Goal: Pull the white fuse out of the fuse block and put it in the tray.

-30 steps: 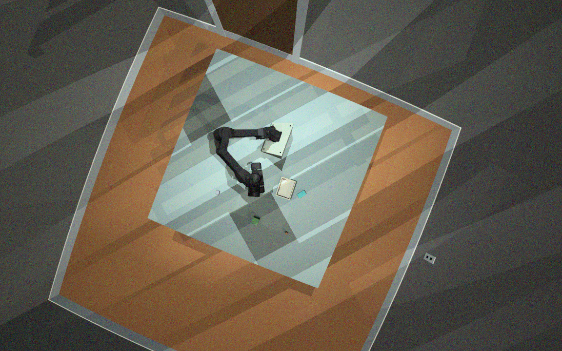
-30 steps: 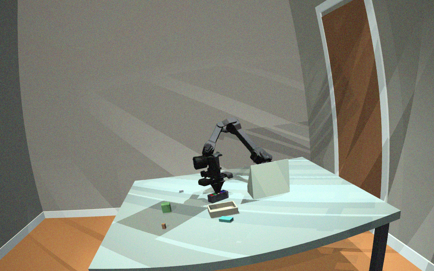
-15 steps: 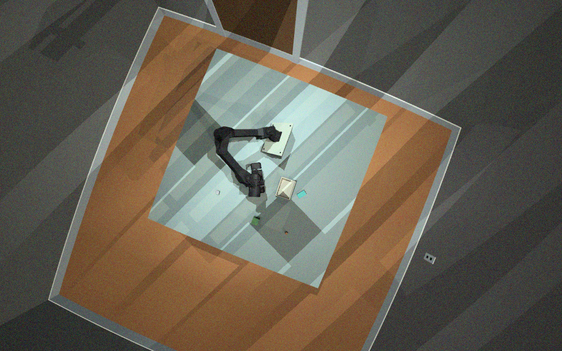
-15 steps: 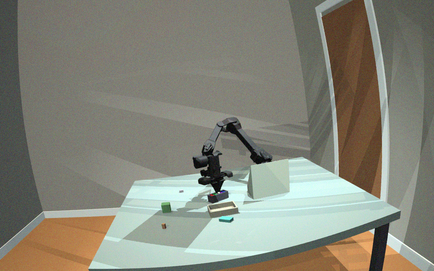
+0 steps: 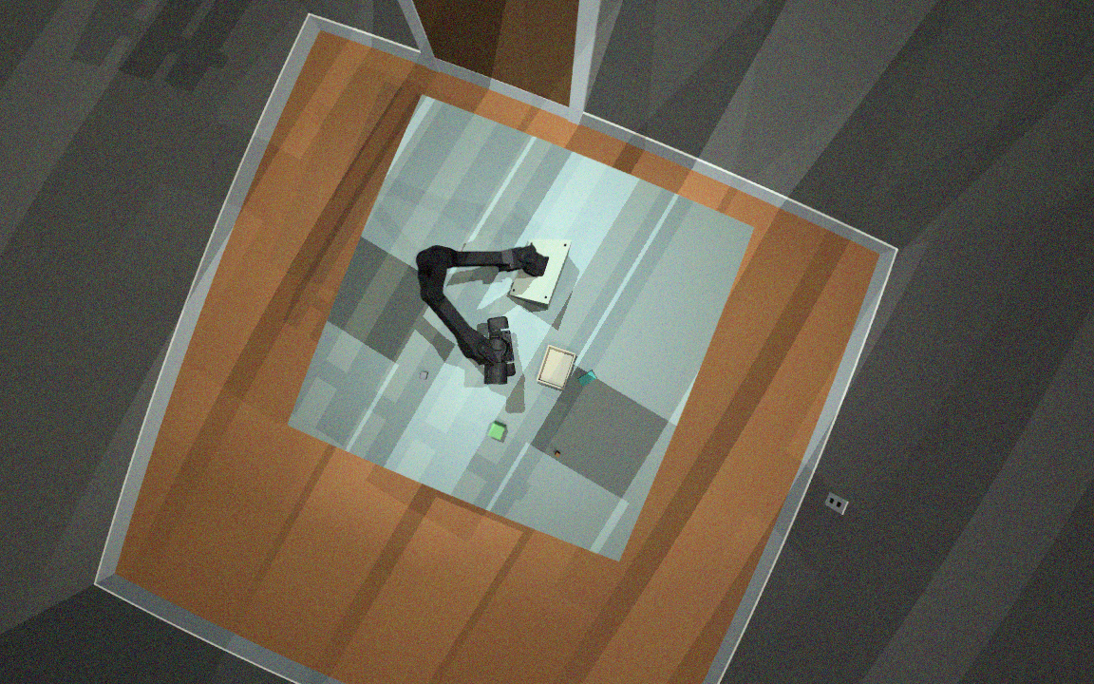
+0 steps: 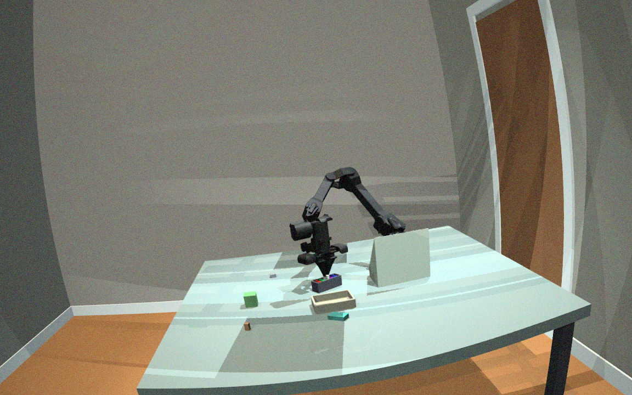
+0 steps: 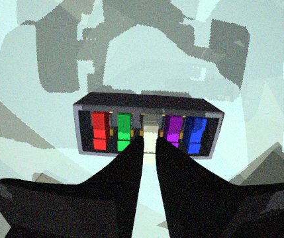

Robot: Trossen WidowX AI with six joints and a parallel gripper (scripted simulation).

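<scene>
The white fuse (image 7: pixel 150 145) is between the two fingertips of my gripper (image 7: pixel 149 142) (image 6: pixel 326 274), which is shut on it. In the wrist view the fuse stands over the middle slot, its near end overlapping the front wall of the dark fuse block (image 7: pixel 142 98) (image 6: pixel 327 286). It looks raised above its neighbours; whether its lower end is clear of the slot I cannot tell. The red fuse (image 7: pixel 100 125), green fuse (image 7: pixel 124 125), purple fuse (image 7: pixel 173 124) and blue fuse (image 7: pixel 195 132) sit in the block. The cream tray (image 5: pixel 550 385) (image 6: pixel 334 308) is empty, beside the block.
A teal piece (image 5: pixel 587 376) (image 6: pixel 338 316) lies by the tray. A green cube (image 5: pixel 497 431) (image 6: pixel 250 299), a small brown piece (image 5: pixel 556 452) (image 6: pixel 247 326) and a small grey piece (image 5: pixel 424 374) (image 6: pixel 272 276) lie further off. A large pale wedge-sided box (image 5: pixel 544 287) (image 6: pixel 402 258) stands near the arm's base.
</scene>
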